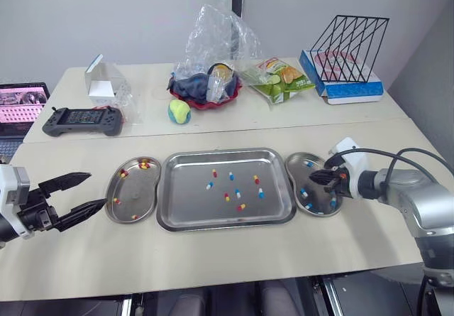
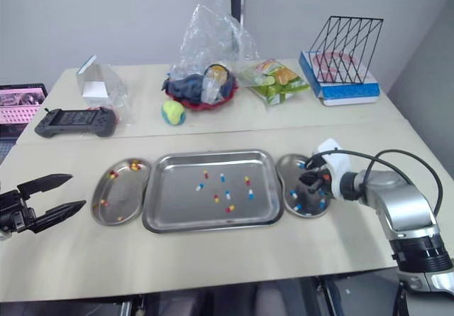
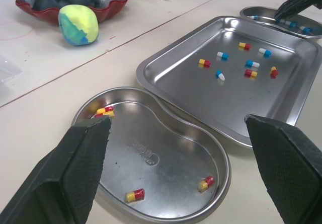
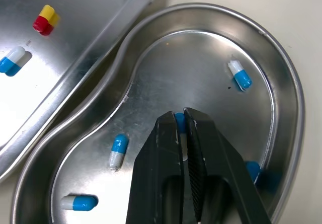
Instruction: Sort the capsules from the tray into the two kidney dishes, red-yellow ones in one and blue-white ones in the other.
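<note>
Left pincer sits closest, hovering low over the tabletop just outside the left kidney dish. Its fingers are spread wide with nothing between them. That dish carries five red-yellow capsules, scattered near its wall.

Right pincer is down inside the right kidney dish, fingers drawn almost together. The right wrist view shows a blue-white capsule nipped at the tips, blue end poking out. Judged held, not yet let go. Several more blue-white ones lie loose on that dish's floor.

Tray sits between the two dishes, close against both; cannot tell whether the rims touch. Count in it: four red-yellow and four blue-white, mixed across the middle and apart from one another. Sorting is roughly half done by my reckoning.

Handling notes:
- **Weight and surface:** capsules look very light, smooth-shelled and rounded at both ends.
- **Slip risk:** expect them to skid and roll on the polished steel when nudged, and to squirt out of a lopsided pinch.
- **Fragility:** the shell is likely thin and could dent or pull apart at the join under a hard squeeze.
- **Best hold:** across the barrel at mid-length, fingers astride the short axis, tips down to the tray floor, gentle closure.
- **Order:** those lying clear of the tray wall look like the easier picks.
</note>
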